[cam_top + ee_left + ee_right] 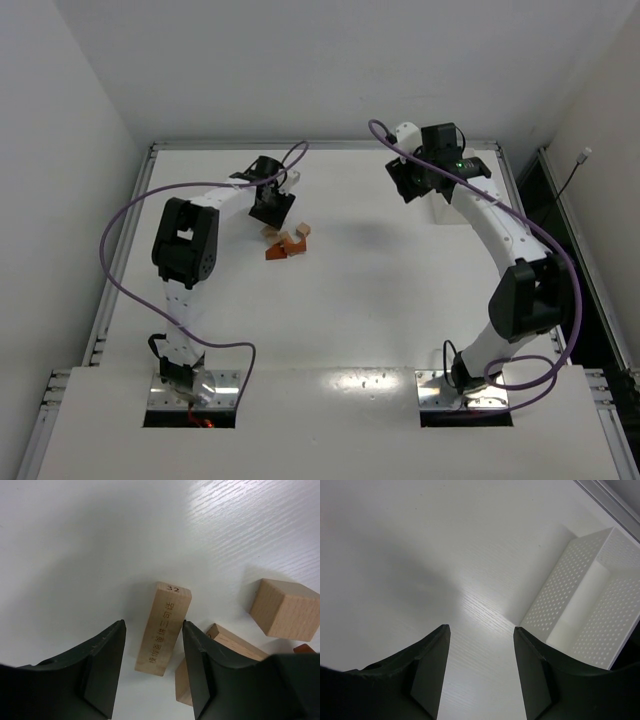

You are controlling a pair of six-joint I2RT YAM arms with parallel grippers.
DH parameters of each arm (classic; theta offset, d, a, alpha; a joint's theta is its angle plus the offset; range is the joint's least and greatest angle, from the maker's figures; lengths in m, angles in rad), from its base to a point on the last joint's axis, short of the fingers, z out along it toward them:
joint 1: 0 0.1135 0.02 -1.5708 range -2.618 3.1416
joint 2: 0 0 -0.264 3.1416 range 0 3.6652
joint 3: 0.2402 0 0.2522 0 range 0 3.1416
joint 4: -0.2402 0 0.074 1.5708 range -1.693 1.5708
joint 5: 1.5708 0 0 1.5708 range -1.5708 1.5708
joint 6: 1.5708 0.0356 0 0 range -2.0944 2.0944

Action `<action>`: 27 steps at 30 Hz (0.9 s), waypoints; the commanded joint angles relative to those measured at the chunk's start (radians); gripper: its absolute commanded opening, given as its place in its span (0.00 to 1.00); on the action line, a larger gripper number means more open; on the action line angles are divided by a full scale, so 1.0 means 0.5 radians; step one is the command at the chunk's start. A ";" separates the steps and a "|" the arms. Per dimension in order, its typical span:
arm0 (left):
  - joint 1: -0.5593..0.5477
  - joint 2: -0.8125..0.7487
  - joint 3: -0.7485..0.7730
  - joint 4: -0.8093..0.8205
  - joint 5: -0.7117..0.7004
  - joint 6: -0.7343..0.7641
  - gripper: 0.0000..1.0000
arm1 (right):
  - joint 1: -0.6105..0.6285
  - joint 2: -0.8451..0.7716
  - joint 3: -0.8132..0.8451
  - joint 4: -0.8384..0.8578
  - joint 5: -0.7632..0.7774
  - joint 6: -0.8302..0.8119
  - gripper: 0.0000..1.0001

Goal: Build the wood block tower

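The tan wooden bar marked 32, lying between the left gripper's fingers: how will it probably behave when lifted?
The bar looks like solid wood, so probably stiff and light. Its flat, smooth sides should suit the left gripper, though they might slip slightly. Lying on a long face, it seems unlikely to roll.

My left black-and-white arm (215,205) reaches forward with its wrist bent down. Its two black fingers (102,672) point downward, the jaws only partly apart. My right black-and-white arm (497,225) arches up to the far right, wrist tilted down. Its black fingers (427,672) hold the jaws wider apart.
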 commanded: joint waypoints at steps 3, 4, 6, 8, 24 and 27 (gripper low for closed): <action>-0.012 -0.002 0.012 -0.038 0.025 0.038 0.46 | -0.011 0.014 0.016 0.013 -0.023 -0.029 0.51; -0.012 -0.002 -0.007 -0.038 0.025 0.038 0.44 | -0.011 0.014 0.016 0.013 -0.023 -0.029 0.51; -0.012 -0.021 -0.007 -0.038 0.025 0.038 0.32 | -0.011 0.014 0.016 0.013 -0.023 -0.029 0.51; -0.012 -0.021 -0.031 -0.038 0.068 0.038 0.24 | -0.011 0.014 0.016 0.013 -0.023 -0.029 0.51; -0.196 -0.125 -0.273 -0.056 0.212 0.038 0.00 | -0.011 -0.026 -0.021 0.013 -0.023 -0.029 0.51; -0.251 -0.165 -0.347 -0.038 0.252 0.038 0.00 | -0.011 -0.047 -0.039 0.013 -0.005 -0.029 0.51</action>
